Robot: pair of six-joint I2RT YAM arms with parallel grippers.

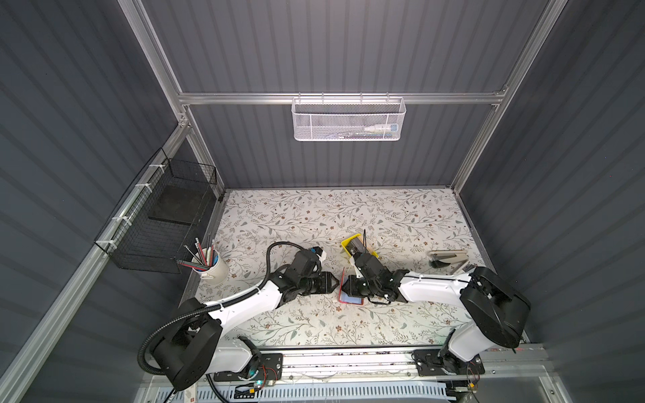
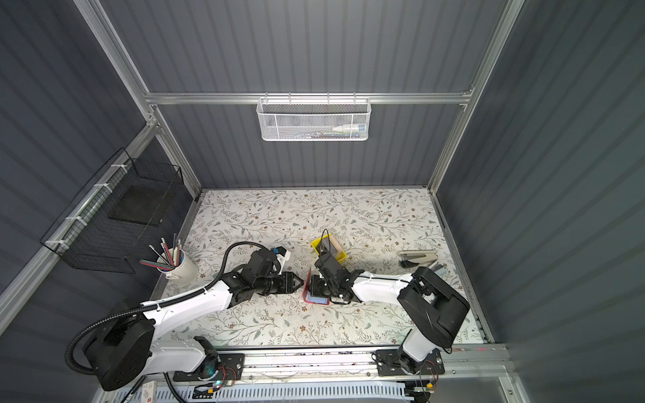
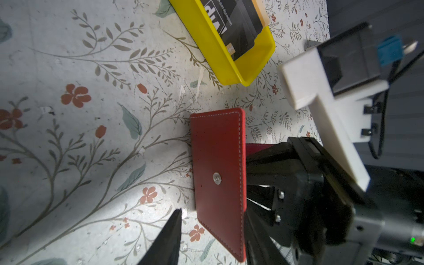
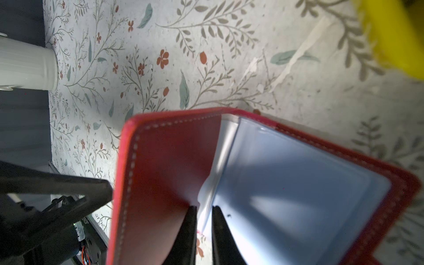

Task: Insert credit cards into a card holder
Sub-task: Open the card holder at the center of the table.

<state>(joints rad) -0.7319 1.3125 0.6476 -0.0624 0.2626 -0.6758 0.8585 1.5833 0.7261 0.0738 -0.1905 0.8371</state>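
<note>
I count one red card holder (image 1: 350,300) open at mid-surface. One yellow tray (image 3: 229,68) just beyond it holds stacked credit cards (image 3: 238,25); how many, I can't tell. One pencil cup (image 1: 213,268) stands left. My right claw (image 4: 205,207) is clamped on a clear sleeve. The left claw (image 1: 335,283) has its jaws apart at the raised cover. The surface (image 1: 314,216) is floral and the walls are grey and ribbed.

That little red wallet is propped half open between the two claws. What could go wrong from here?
The red leather-like card holder has one cover standing upright; the left gripper sits close beside it and might knock it shut or over.
The right gripper seems to pinch only the thin bluish clear sleeves, which could slip out or crease.
The dark plastic cards lie in the yellow plastic tray; fetching one means letting go, and the holder may fold.
</note>
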